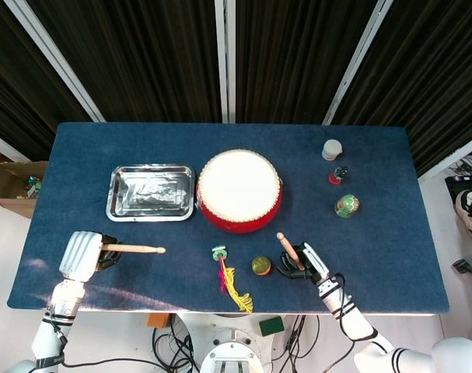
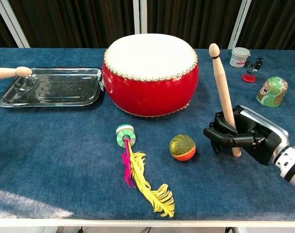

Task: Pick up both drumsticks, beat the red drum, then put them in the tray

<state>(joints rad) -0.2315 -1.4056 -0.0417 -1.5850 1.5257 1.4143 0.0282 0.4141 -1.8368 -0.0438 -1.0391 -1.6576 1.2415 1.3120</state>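
Head view shows the left hand (image 1: 79,253) low at the table's (image 1: 391,233) near-left corner, fingers wrapped on one drumstick (image 1: 134,249) that points level toward the right. The right hand (image 2: 247,138) sits near the front edge beside the ball (image 2: 182,147) — its dark fingers (image 2: 220,138) clasp the second drumstick (image 2: 222,85), tip up and leaning slightly left. Two drumsticks, one red drum (image 1: 239,190) mid-table, one metal tray (image 1: 151,192) just left of it — one feathered shuttlecock (image 2: 140,174), one painted doll (image 2: 272,91).

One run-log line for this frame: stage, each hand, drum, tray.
stage: both sticks held, pre-beat | left hand: grips drumstick | right hand: grips upright drumstick | red drum: untouched | tray: empty
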